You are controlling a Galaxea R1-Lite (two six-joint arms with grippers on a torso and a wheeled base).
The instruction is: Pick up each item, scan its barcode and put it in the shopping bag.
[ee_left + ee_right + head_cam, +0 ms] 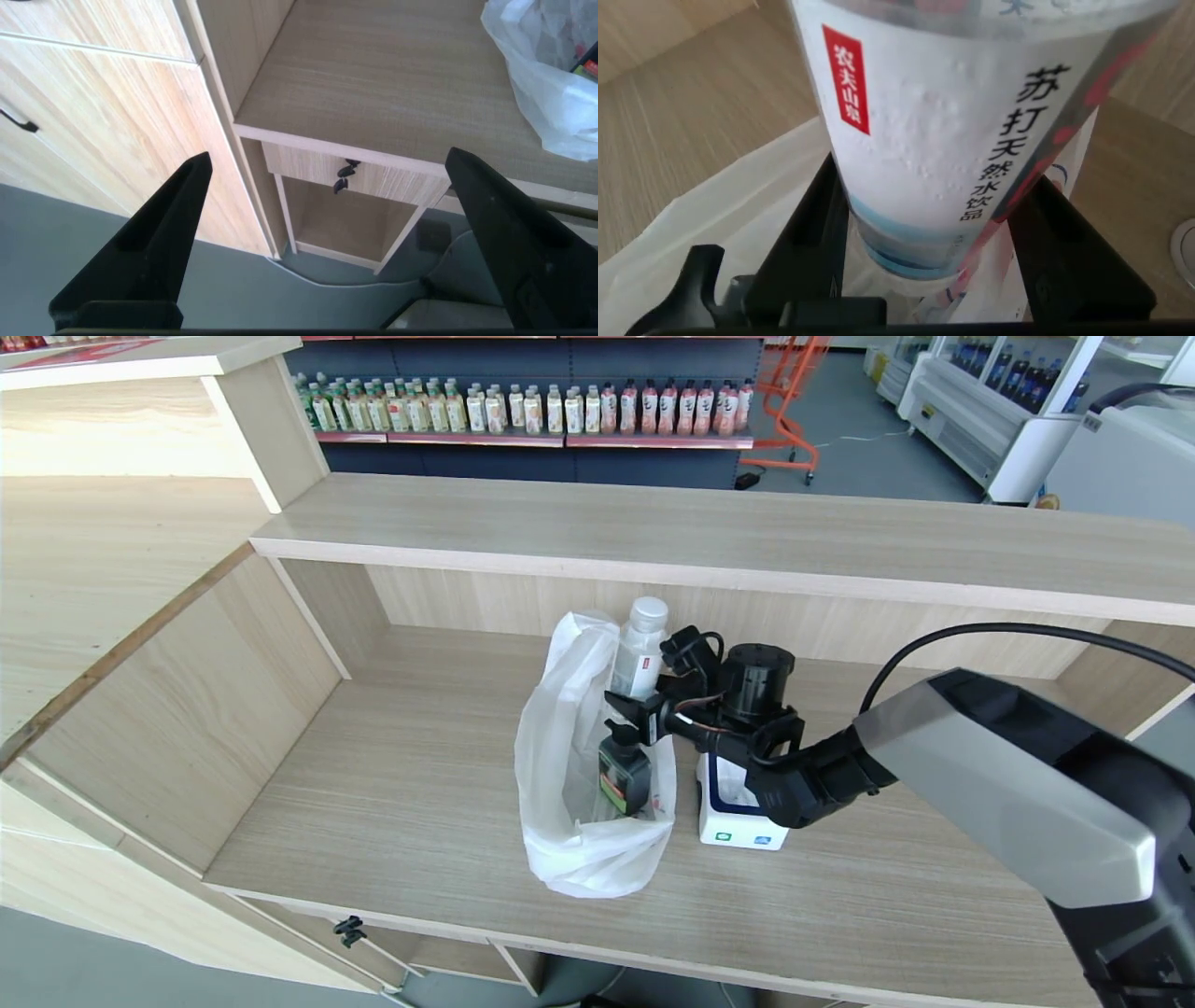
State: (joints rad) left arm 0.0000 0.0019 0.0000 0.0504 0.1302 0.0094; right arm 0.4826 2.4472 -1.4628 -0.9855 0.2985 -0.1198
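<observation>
Clear plastic water bottle with a white cap (639, 649) stands upright in the right gripper (653, 689). The gripper's black fingers (808, 247) are clamped on the bottle's lower body. The bottle hangs at the open mouth of the thin white plastic shopping bag (560, 756), toward the bag's right rim. Inside the bag sits a dark bottle with a green and red label (624, 779). A white box-shaped scanner stand (738, 821) is just beside the bag on the right, under the wrist.

The bag stands near the front edge of the pale wood-grain surface (392, 803). A wide stretch of it lies between the bag and the left side panel (177, 728). An overhanging upper ledge (653, 532) runs behind.

The left gripper (329, 159) hangs high before that front edge, fingers spread wide and holding nothing, above a drawer with a key (346, 175).

Beyond are a shelf of drink bottles (523, 411), an orange rack (794, 401) and white coolers (990, 420).
</observation>
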